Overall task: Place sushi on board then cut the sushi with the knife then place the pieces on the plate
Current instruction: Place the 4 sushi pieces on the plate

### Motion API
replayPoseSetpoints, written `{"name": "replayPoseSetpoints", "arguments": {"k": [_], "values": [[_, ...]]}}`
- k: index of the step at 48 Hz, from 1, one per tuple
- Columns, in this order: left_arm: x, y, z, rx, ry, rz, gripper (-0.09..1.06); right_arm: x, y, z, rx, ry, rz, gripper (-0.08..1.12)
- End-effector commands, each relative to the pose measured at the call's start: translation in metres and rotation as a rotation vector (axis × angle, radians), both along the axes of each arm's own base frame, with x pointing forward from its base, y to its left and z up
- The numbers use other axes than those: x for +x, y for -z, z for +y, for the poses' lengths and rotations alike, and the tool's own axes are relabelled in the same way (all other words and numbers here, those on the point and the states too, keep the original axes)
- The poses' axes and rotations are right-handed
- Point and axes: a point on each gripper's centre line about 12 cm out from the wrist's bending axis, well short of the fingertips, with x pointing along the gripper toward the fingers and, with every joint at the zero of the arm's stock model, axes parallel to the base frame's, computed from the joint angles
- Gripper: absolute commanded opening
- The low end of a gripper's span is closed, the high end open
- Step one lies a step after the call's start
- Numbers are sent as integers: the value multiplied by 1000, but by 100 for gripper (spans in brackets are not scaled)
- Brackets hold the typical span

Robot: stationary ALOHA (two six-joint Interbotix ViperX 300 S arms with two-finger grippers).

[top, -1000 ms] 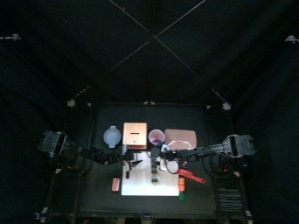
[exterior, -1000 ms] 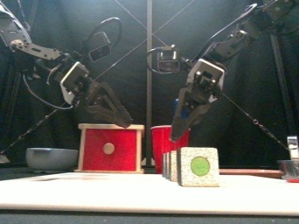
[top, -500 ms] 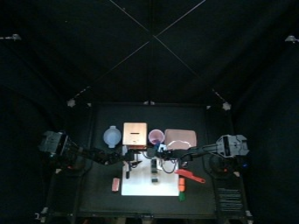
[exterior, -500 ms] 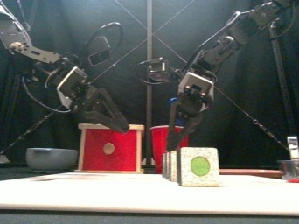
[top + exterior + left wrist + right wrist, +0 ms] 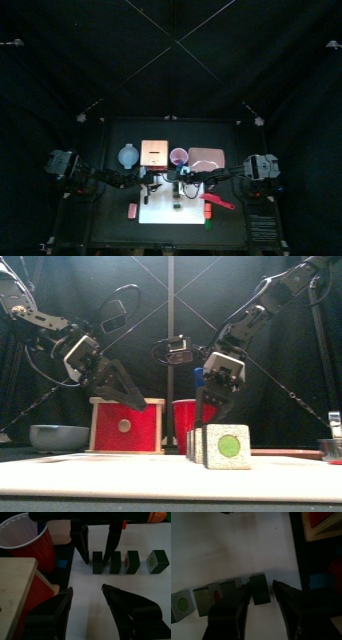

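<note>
Right wrist view: my right gripper (image 5: 261, 586), spread and empty, straddles the end piece (image 5: 258, 594) at 12 o'clock of the sushi row (image 5: 208, 598) on the board (image 5: 231, 547). My left gripper (image 5: 87, 588), parted and empty, hovers at 9 o'clock.

Board (image 5: 143, 584) smooth matt white; cup (image 5: 23, 537) glossy red plastic; box (image 5: 13, 587) pale wood.

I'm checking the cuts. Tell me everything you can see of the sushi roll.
The sushi roll is in four dark green blocks, standing upright in a row on the white cutting board, narrow gaps between. The front end face is pale with a green round centre. The right gripper straddles the rearmost block, jaws open; contact unclear.
</note>
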Motion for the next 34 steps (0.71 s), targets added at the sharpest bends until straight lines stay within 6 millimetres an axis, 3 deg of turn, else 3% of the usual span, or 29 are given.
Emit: {"name": "replayPoseSetpoints", "arguments": {"k": [1,8,25,34], "values": [[4,-5,1,0,-5,-19,86,6,-15,0,1,2,-43,68],[4,-3,1,-1,-5,-15,86,4,-23,0,1,7,-50,57],[4,-3,0,-3,-3,-11,86,-27,-78,-4,-10,24,-106,57],[4,-3,0,-3,-3,-10,86,-54,-93,-6,4,47,-143,57]]}}
